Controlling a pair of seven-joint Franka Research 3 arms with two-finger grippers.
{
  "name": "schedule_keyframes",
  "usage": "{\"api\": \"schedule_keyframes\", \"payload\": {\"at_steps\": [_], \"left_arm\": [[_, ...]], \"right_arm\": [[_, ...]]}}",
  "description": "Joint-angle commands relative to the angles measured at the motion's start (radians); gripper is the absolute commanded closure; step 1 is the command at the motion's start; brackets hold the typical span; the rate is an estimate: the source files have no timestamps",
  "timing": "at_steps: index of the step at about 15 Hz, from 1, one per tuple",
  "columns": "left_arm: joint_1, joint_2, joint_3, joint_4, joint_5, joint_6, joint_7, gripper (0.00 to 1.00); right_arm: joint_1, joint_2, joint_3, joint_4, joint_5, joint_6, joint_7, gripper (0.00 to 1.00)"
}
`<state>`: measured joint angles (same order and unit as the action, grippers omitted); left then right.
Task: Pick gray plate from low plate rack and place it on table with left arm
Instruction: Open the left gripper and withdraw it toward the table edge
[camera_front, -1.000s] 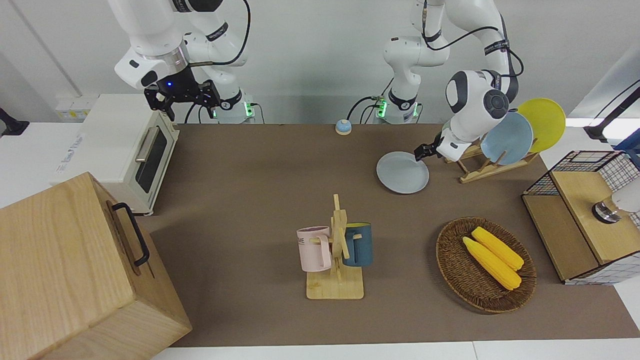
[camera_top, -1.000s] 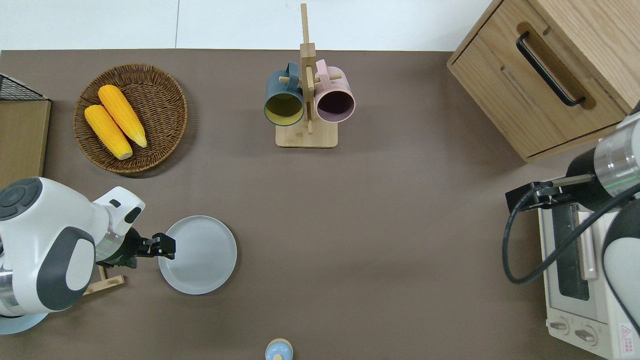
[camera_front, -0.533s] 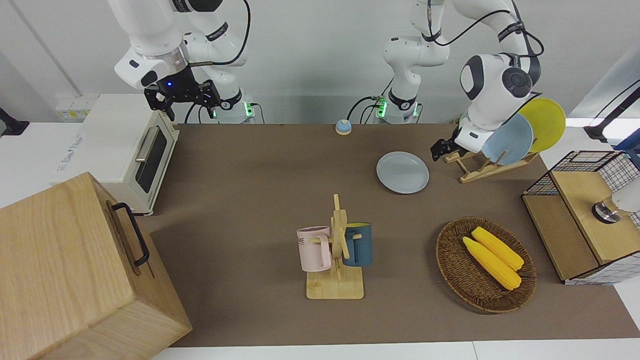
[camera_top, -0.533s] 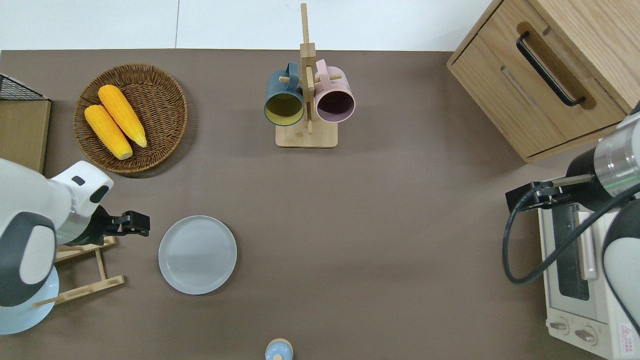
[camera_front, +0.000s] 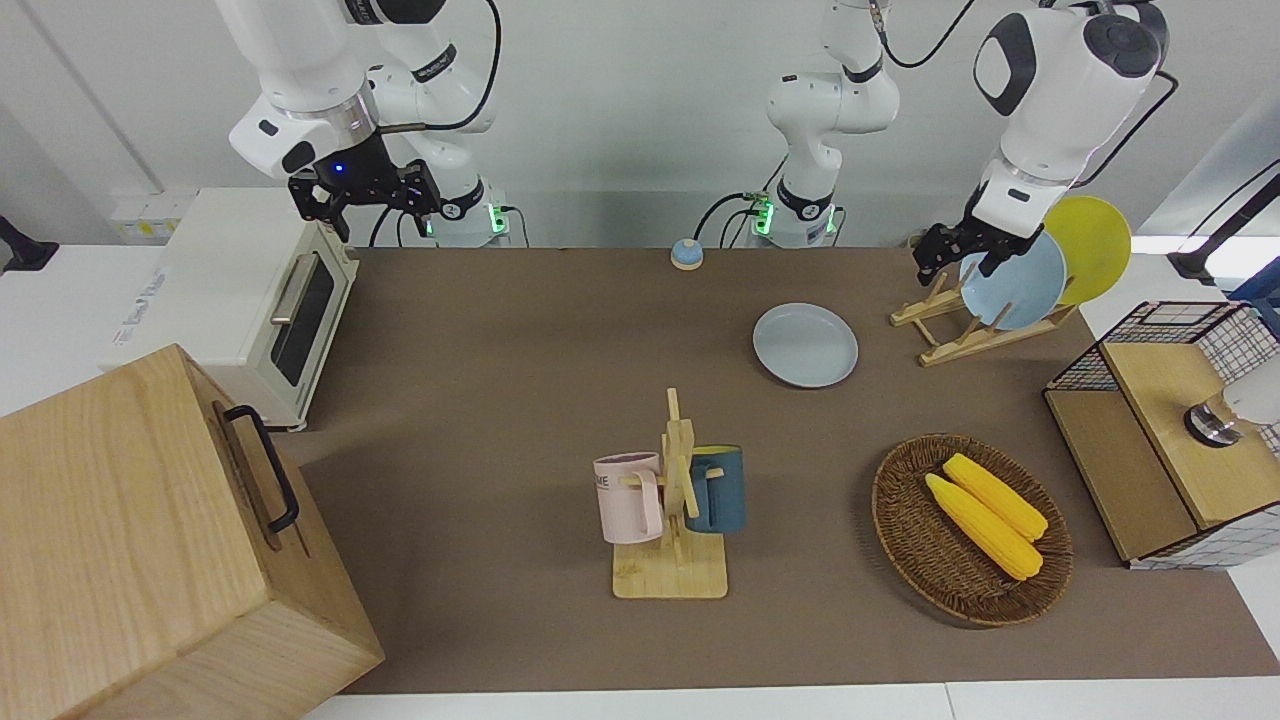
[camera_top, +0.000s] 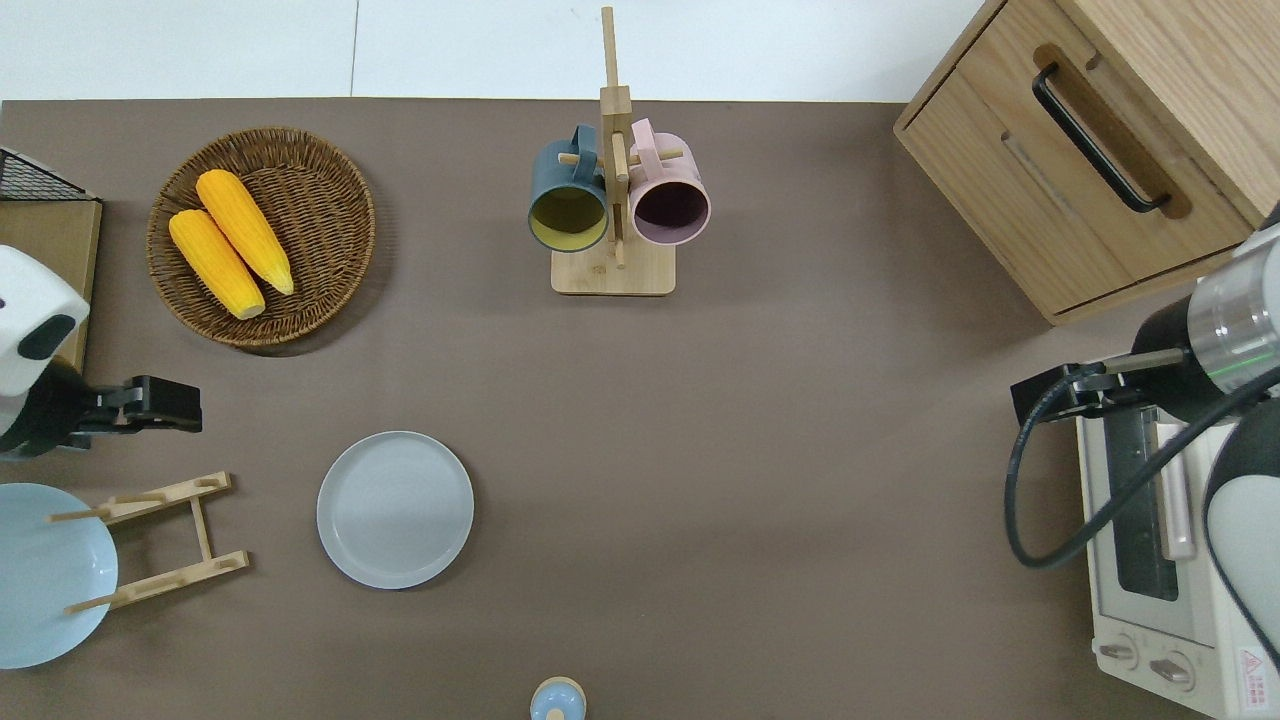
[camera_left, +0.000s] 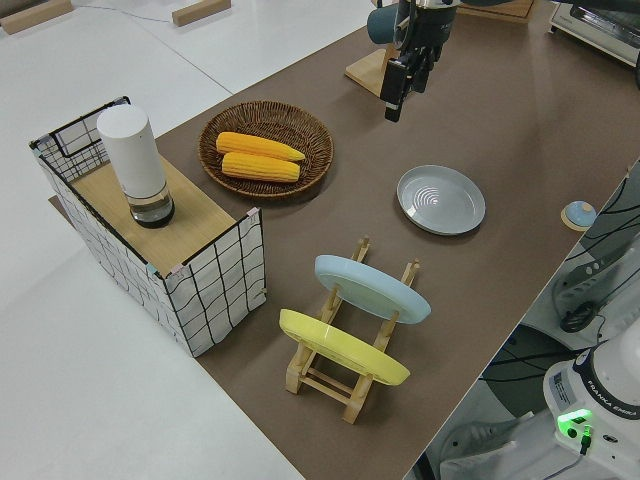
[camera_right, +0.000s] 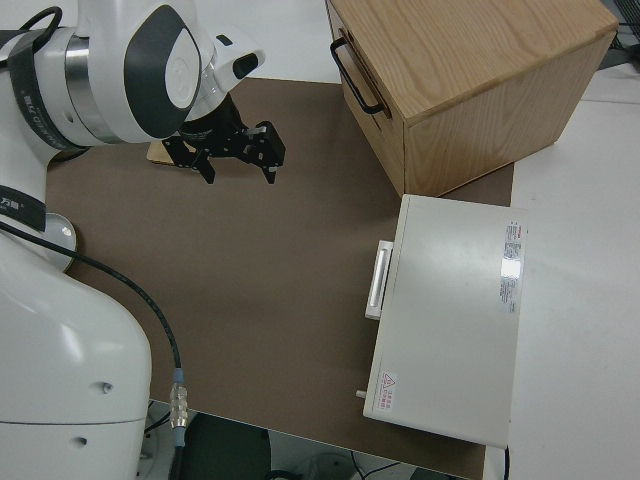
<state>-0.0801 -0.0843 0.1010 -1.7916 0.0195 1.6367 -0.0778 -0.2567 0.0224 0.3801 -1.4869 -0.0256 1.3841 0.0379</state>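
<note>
The gray plate (camera_front: 805, 345) (camera_top: 395, 510) (camera_left: 441, 199) lies flat on the brown table (camera_top: 760, 450), beside the low plate rack (camera_front: 960, 335) (camera_top: 160, 540) (camera_left: 345, 370) and toward the middle of the table from it. My left gripper (camera_front: 957, 265) (camera_top: 185, 408) (camera_left: 393, 100) hangs open and empty in the air. In the overhead view it is over bare table between the rack and the wicker basket, apart from the plate. The right gripper (camera_front: 365, 195) (camera_right: 238, 165) is parked and open.
A light blue plate (camera_front: 1015, 278) and a yellow plate (camera_front: 1090, 245) stand in the rack. A wicker basket (camera_top: 262, 235) holds two corn cobs. A mug stand (camera_top: 613, 200), a wire crate (camera_front: 1165, 430), a wooden cabinet (camera_front: 150, 540), a toaster oven (camera_front: 250, 300) and a small bell (camera_front: 686, 254) also stand around.
The left gripper has drawn away from the gray plate, risen, and moved toward the left arm's end of the table. The plate stays flat where it lay. The right arm has not moved.
</note>
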Motion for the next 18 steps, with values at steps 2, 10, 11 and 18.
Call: {"api": "schedule_keyframes", "payload": {"at_steps": [2,10,11,18], "left_arm": [[0.000,0.006,0.016,0.149,0.002,-0.153,0.102,0.00],[-0.001,0.008,0.014,0.167,-0.007,-0.196,0.092,0.00],[0.000,0.008,0.016,0.166,-0.025,-0.196,0.087,0.00],[0.000,0.009,0.025,0.164,0.002,-0.184,0.073,0.00]], "right_arm": [[-0.026,-0.002,0.023,0.010,-0.007,-0.014,0.013,0.017],[-0.026,-0.002,0.023,0.010,-0.007,-0.014,0.013,0.017],[-0.026,-0.002,0.023,0.010,-0.007,-0.014,0.013,0.017],[-0.026,-0.002,0.023,0.010,-0.008,-0.014,0.013,0.017]]}}
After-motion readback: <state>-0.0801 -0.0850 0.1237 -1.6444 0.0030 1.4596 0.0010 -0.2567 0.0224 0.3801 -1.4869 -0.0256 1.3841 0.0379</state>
